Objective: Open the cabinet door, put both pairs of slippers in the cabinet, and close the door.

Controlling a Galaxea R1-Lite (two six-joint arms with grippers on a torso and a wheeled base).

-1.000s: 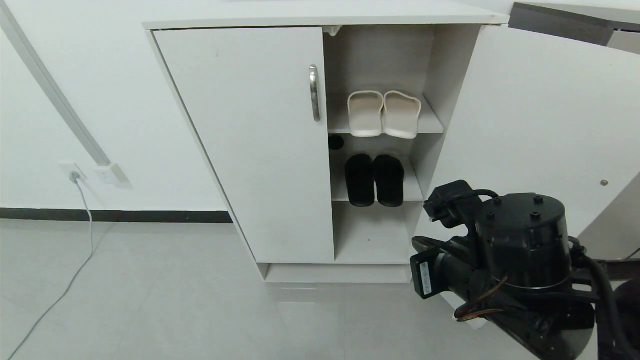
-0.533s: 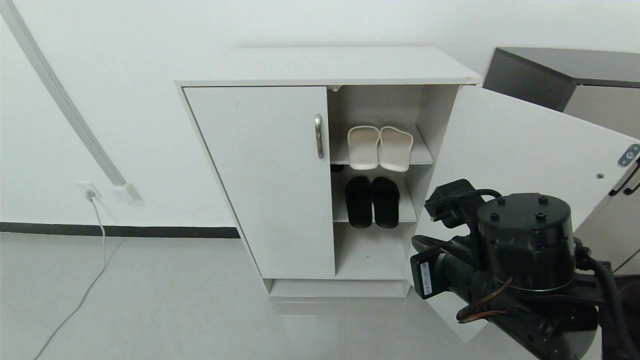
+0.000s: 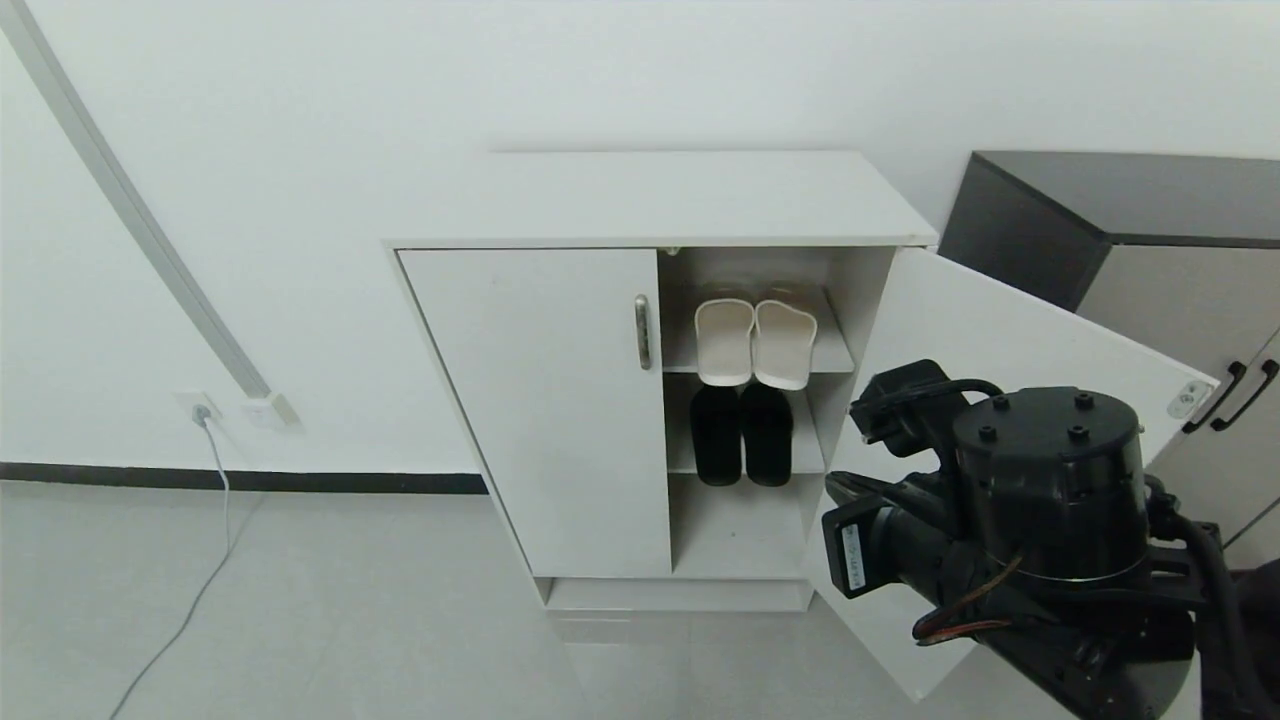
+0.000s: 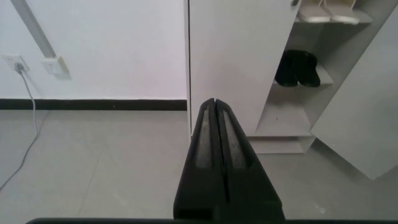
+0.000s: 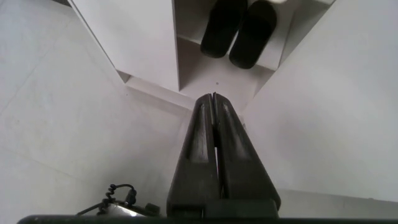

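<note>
Slippers (image 3: 755,340) already inside cabinet (image 3: 680,200); open door (image 3: 1010,370), right of cabinet, looks stiff, light, likely swings by pushing free edge. Left gripper (image 4: 214,102), right gripper (image 5: 213,96) clenched empty.

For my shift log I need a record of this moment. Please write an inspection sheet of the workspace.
Surface: grey tiled floor.
Job's things: white cabinet, right door open, left door shut; cream slippers on upper shelf, black slippers on middle shelf.
Clutter: nothing seen.
Grippers: left gripper and right gripper both with fingers shut, holding nothing.
Cables: grey cable hangs from wall socket to the floor.
Surroundings: white wall, slanted wall duct, dark-topped cabinet to the right.
</note>
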